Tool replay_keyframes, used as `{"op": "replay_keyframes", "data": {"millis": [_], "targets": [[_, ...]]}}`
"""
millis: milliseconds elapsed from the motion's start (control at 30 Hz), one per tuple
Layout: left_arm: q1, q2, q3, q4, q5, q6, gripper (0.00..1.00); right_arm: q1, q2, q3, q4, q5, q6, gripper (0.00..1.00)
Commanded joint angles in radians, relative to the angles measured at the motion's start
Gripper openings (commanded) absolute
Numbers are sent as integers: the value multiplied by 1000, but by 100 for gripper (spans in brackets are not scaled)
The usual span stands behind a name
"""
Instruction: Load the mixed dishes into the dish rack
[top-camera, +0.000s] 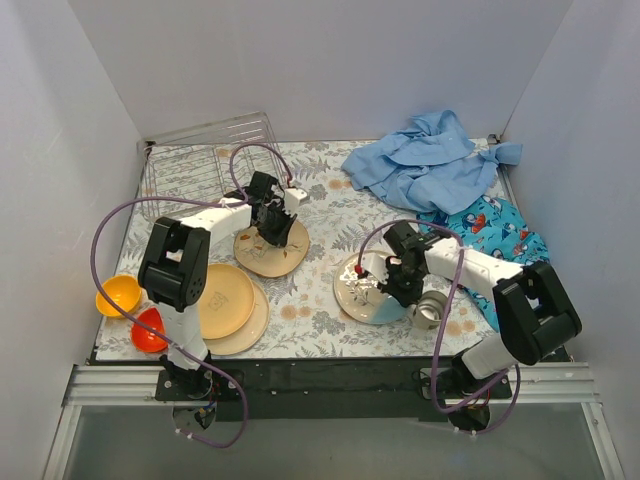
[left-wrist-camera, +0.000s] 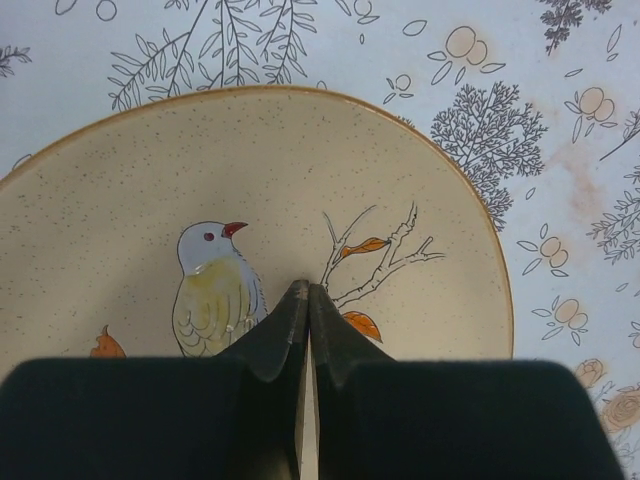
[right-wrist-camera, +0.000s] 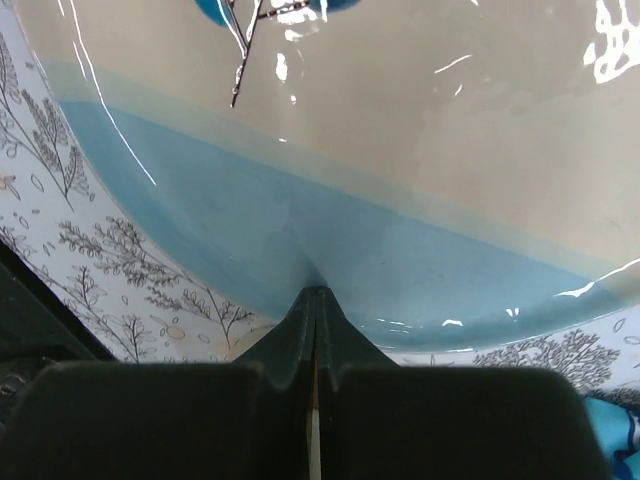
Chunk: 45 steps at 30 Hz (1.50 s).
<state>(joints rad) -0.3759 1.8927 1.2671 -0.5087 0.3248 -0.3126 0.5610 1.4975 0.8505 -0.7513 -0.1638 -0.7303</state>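
Note:
The wire dish rack (top-camera: 200, 165) stands at the back left. My left gripper (top-camera: 272, 234) is shut, its tips (left-wrist-camera: 308, 290) over the middle of a cream plate (top-camera: 262, 258) painted with a bird (left-wrist-camera: 215, 290). My right gripper (top-camera: 392, 291) is shut, its tips (right-wrist-camera: 314, 293) at the near blue rim of the cream-and-light-blue plate (top-camera: 358, 292), which fills the right wrist view (right-wrist-camera: 400, 150). Two yellow-tan plates (top-camera: 232, 305) lie stacked at the front left. An orange bowl (top-camera: 118, 295) and a red bowl (top-camera: 150, 330) sit at the left edge. A small grey cup (top-camera: 432, 309) lies beside the right gripper.
A light blue cloth (top-camera: 430, 165) is heaped at the back right, and a patterned blue cloth (top-camera: 495, 235) lies under the right arm. White walls close in three sides. The table has a floral cover (top-camera: 320, 225).

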Motion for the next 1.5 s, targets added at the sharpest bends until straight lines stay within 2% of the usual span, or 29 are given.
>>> {"op": "replay_keyframes", "data": {"millis": [0,133,200,233,367,567,800,1000,1200,1333,1367,1467], "targets": [[-18,-21,-31,10,12,72,0,-10,-11,-39,-148,72,-18,1],[-56,-76,-115,-11,77,156,0,-10,1,65,-148,24,25,3],[-69,-104,-169,-27,88,191,0,-13,13,119,-148,9,61,20],[-75,-112,-187,-28,85,194,0,-13,27,172,-148,-5,74,33],[-109,-139,-229,-77,111,198,0,-33,56,327,-149,-60,129,43],[-147,-173,-258,-88,115,188,0,-96,107,517,-126,-88,198,45],[-196,-187,-271,-142,137,244,0,-174,190,616,-119,-89,216,43],[-290,-237,-350,-206,154,247,0,-230,237,709,-109,-101,226,43],[-454,-332,-429,-240,155,187,0,-243,285,779,-109,-132,230,42],[-475,-337,-430,-249,155,167,0,-245,308,808,-109,-151,230,42],[-474,-336,-419,-248,145,161,2,-243,311,817,-111,-155,230,42],[-468,-345,-309,-212,70,104,20,-243,305,832,-109,-149,235,42]]}}
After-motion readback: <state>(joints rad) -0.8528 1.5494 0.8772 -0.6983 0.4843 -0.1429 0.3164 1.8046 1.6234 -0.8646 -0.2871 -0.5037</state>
